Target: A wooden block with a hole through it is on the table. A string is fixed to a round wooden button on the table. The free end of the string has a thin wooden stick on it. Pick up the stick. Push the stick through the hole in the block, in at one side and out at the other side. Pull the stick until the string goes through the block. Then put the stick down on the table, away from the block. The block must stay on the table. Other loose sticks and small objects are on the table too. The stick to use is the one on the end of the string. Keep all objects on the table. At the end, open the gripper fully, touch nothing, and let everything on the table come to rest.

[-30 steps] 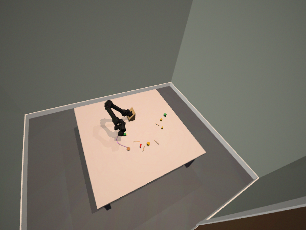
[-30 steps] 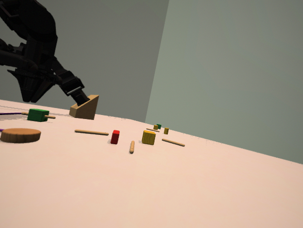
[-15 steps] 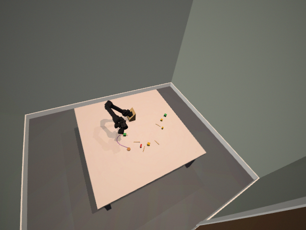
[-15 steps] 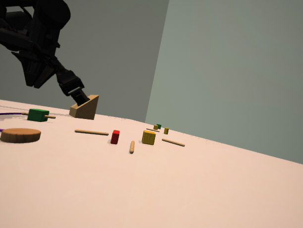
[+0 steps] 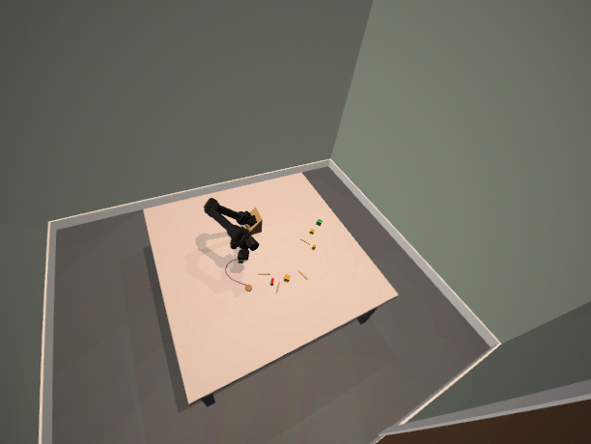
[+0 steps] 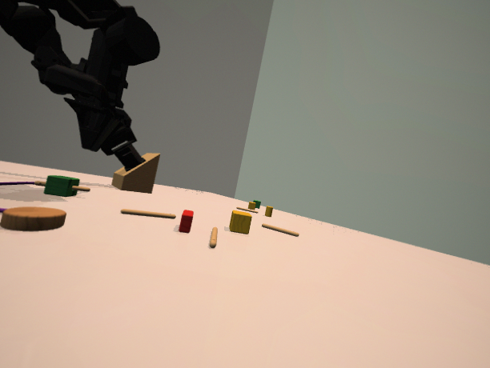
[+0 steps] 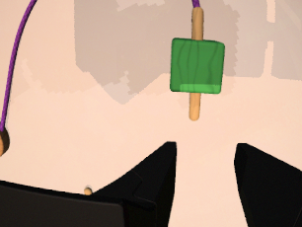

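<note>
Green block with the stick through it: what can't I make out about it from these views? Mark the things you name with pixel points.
- The stick's middle: the green block (image 5: 240,261) (image 6: 61,186) (image 7: 197,66) hides it, exterior and wrist.
- The hole's rims: outside the wrist view's angle.
- The stick's ends, top view: too small, partly behind the arm.

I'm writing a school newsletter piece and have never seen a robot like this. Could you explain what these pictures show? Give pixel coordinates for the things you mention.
One black robot arm (image 5: 222,226) (image 6: 96,80) ends in a two-fingered gripper (image 7: 205,152). The top picture looks down on the table; the exterior one looks across it from low down; the wrist one looks past the fingers. A stick (image 6: 82,188) (image 7: 194,106) pokes out both sides of a green block (image 6: 60,186) (image 7: 196,66). Purple string (image 5: 226,271) (image 7: 11,64) joins it to a round button (image 5: 248,288) (image 6: 33,219). Loose sticks and small coloured pieces lie about. The gripper stands partly open, holding nothing.
</note>
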You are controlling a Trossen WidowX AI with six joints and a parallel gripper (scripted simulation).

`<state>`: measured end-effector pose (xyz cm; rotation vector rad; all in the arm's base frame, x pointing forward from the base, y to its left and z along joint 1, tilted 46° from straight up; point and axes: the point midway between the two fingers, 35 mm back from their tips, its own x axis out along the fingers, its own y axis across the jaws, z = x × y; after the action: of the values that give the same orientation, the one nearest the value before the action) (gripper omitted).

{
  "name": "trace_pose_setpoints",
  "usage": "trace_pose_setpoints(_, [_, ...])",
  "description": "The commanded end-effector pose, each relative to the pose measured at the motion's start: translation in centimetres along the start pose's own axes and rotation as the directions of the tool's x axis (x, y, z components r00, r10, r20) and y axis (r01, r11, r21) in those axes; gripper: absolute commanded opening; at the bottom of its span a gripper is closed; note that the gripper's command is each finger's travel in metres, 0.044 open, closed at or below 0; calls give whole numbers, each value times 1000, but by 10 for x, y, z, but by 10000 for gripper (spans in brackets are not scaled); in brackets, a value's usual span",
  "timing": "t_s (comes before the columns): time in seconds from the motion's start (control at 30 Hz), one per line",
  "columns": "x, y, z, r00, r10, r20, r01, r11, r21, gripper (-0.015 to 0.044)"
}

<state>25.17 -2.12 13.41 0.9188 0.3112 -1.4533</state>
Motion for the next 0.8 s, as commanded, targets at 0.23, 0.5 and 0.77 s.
trace_pose_setpoints(0.23, [16, 1, -4, 1000, -3, -5, 3, 1000, 0, 123])
trace_pose_setpoints(0.5, [29, 1, -5, 1000, -4, -6, 4, 1000, 1, 123])
trace_pose_setpoints(0.77, [42, 2, -5, 1000, -3, -6, 3, 1000, 1, 123])
